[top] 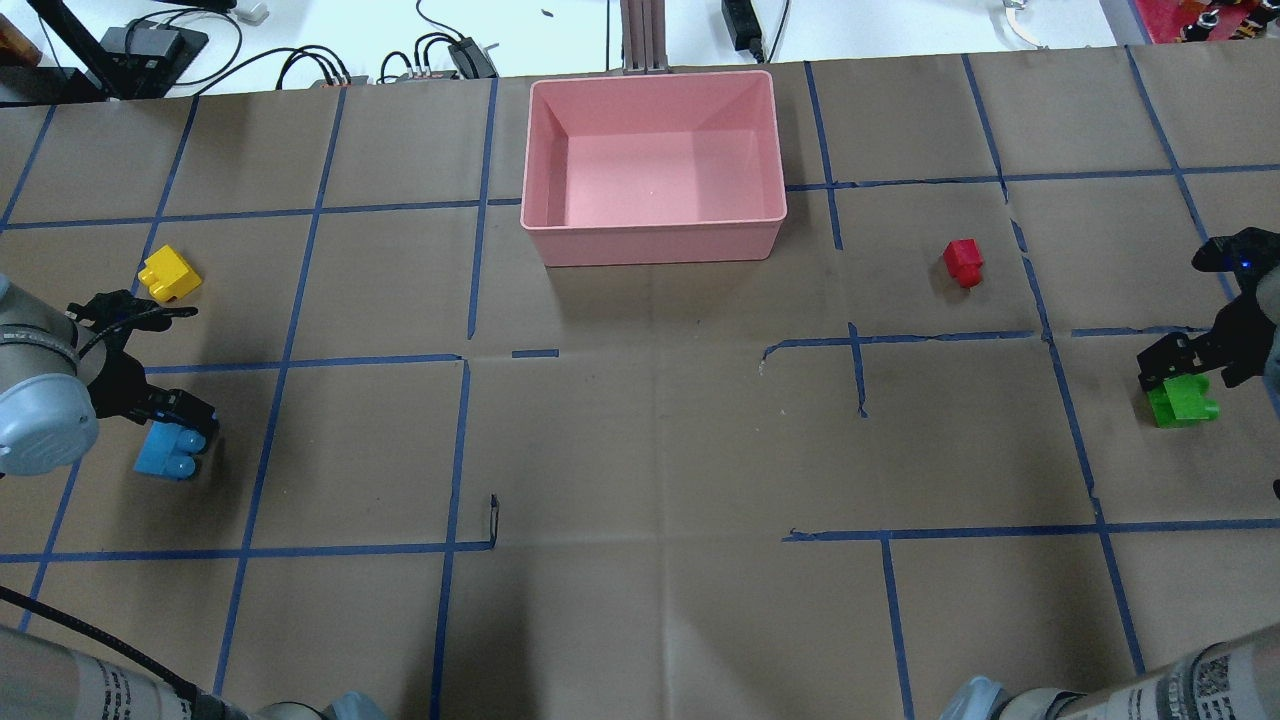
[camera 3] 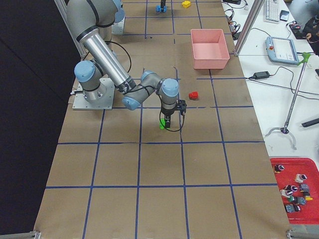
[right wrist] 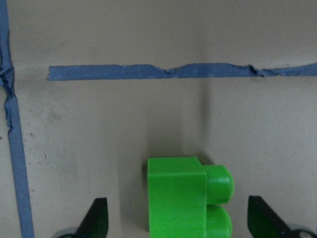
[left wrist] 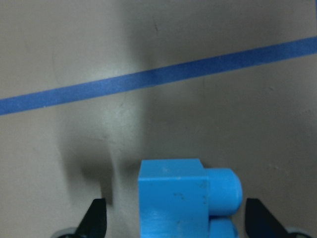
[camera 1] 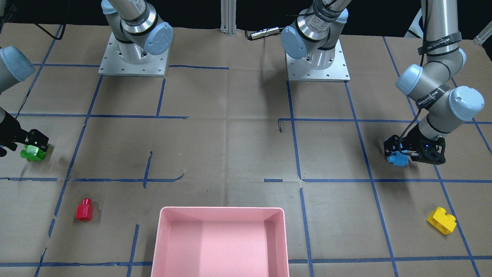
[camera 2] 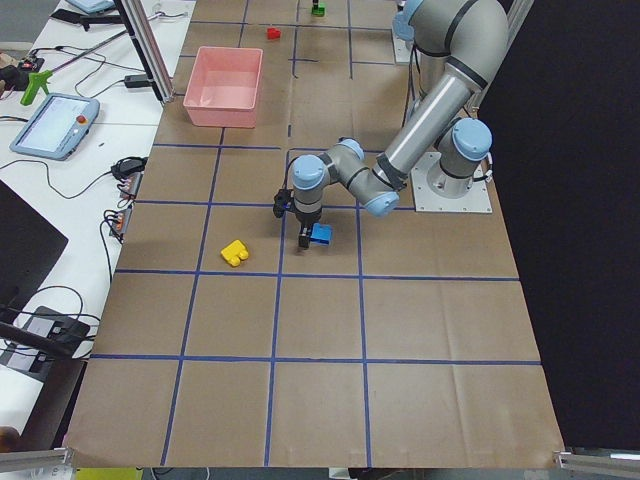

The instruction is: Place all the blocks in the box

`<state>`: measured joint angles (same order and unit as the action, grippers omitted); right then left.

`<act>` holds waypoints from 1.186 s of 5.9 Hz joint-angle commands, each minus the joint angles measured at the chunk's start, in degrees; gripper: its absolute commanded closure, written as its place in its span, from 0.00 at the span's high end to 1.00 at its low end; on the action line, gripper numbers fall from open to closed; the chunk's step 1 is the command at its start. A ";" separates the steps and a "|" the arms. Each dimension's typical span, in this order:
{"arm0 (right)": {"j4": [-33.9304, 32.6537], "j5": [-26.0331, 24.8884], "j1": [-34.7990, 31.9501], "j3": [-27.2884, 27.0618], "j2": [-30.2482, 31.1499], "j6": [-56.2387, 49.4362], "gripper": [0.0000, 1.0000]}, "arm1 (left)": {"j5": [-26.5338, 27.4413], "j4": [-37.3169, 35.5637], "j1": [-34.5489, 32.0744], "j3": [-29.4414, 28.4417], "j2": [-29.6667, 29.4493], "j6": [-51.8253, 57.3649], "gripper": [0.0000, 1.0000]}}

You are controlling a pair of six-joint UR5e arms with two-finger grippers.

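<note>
Between the wide-open fingers of the left gripper [left wrist: 178, 218]: light blue brick [left wrist: 171, 198], untouched, centred for a pinch | right gripper [right wrist: 181, 218] same deal, spread around green brick [right wrist: 176, 196] (nothing held) | fingertips cropped at frame bottom, exact gaps unclear | red brick [top: 964, 261], yellow brick [top: 169, 275] and pink box [top: 655, 240] well outside both.

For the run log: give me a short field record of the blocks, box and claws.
box: pink, holds no blocks
blue block: between the fingers of the open left claw
green block: between the fingers of the open right claw
red block: loose on the table, no claw near
yellow block: loose on the table
blocks in box: none of four
</note>
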<state>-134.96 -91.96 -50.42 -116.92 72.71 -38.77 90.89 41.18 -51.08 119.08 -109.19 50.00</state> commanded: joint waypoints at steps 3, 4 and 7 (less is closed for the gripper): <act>-0.22 0.02 1.55 -0.06 -1.08 -2.10 0.99 | -0.10 0.04 -0.07 -0.25 0.30 0.01 0.57; -0.31 0.02 1.55 -0.06 -1.51 -2.10 0.99 | -0.01 0.31 -0.07 -0.52 0.56 -0.08 0.42; -0.66 -0.06 1.55 -0.06 -1.61 -2.01 0.39 | -0.18 8.49 -0.86 -6.62 4.40 -0.77 0.16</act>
<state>-135.79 -92.02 -48.85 -116.98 70.97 -40.84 90.82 44.43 -51.50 115.89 -106.83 49.62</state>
